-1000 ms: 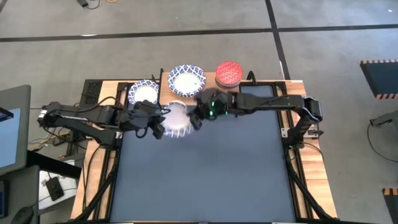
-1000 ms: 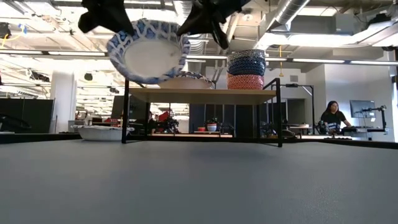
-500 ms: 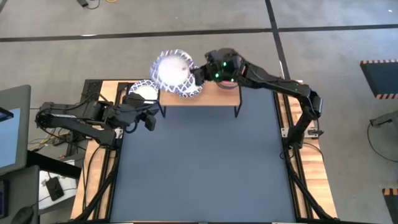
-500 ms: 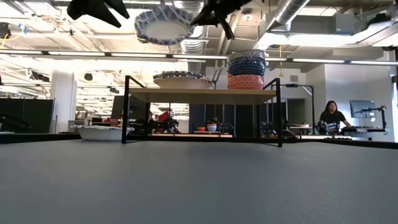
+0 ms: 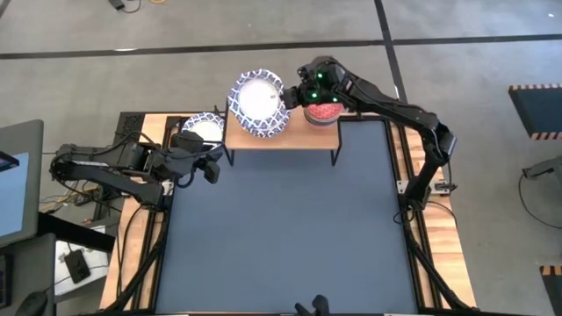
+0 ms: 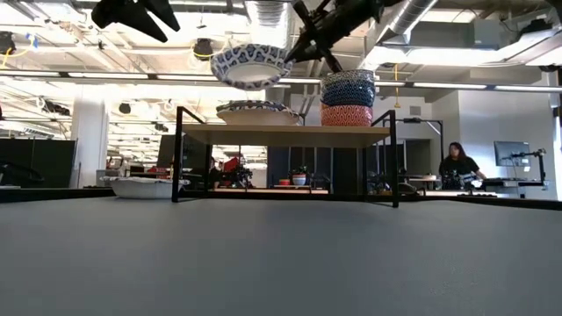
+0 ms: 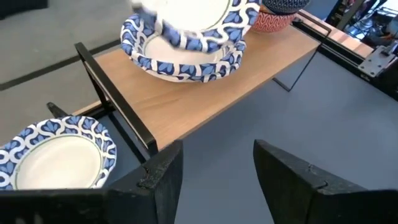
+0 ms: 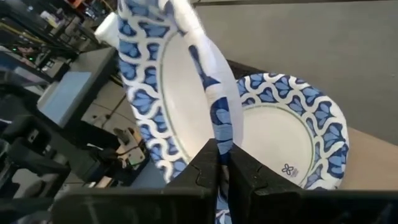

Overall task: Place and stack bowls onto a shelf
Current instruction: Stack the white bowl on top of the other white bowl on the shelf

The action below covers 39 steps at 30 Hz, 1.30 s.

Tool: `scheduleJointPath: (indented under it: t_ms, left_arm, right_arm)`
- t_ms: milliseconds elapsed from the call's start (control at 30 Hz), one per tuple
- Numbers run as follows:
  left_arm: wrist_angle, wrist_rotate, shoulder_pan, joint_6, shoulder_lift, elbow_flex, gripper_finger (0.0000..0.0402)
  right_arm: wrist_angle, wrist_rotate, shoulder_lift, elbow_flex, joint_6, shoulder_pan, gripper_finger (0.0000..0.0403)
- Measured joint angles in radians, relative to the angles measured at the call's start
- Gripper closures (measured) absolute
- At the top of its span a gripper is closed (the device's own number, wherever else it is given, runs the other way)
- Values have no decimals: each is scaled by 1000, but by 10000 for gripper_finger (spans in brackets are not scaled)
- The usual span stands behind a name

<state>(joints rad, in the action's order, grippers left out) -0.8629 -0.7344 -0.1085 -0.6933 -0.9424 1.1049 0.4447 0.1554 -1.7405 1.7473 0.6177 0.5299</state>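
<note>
— Hanging above the shelf (image 5: 303, 139) — patterned bowl (image 5: 258, 103) pinched at its rim by the right gripper (image 5: 290, 92), over another already there.
— Looks stiff, light, probably slippery; best held by that rim. Left gripper (image 7: 214, 165)?
— Fingers apart, empty, left of the shelf. Far shelf edge hidden.

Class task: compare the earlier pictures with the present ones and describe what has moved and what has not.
The right end effector, pinching the white-and-blue bowl, took it from the left end effector and carried it above the bowl on the shelf. The left end effector let go and drew back. The shelf and small-bowl stack stayed.
</note>
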Motion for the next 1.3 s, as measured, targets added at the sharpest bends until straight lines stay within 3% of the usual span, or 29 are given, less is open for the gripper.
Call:
scheduleJointPath:
  t_ms: [167, 367, 600, 800, 933, 1133, 1300]
  left_arm:
    - [0, -6, 0, 0, 0, 0, 223]
    - [0, -4, 0, -1, 0, 0, 223]
    - [0, 14, 0, -9, 0, 0, 223]
    - [-10, -1, 0, -2, 0, 0, 223]
    - [-104, -38, 36, 47, -15, -1, 223]
    - [-280, 107, 171, 142, -51, -2, 234]
    - [-326, 151, 270, 290, -79, -2, 249]
  right_arm:
    - [13, 15, -13, 0, -18, 11, 325]
    - [36, 35, -48, 1, -11, 5, 244]
    - [-5, -8, -39, 0, -33, -21, 176]
    - [-80, -16, 12, 0, -139, -31, 179]
    - [-95, -20, 50, 0, -188, -55, 188]
    - [-31, -20, 146, 0, -254, -91, 197]
    - [74, -23, 233, 0, -322, -132, 200]
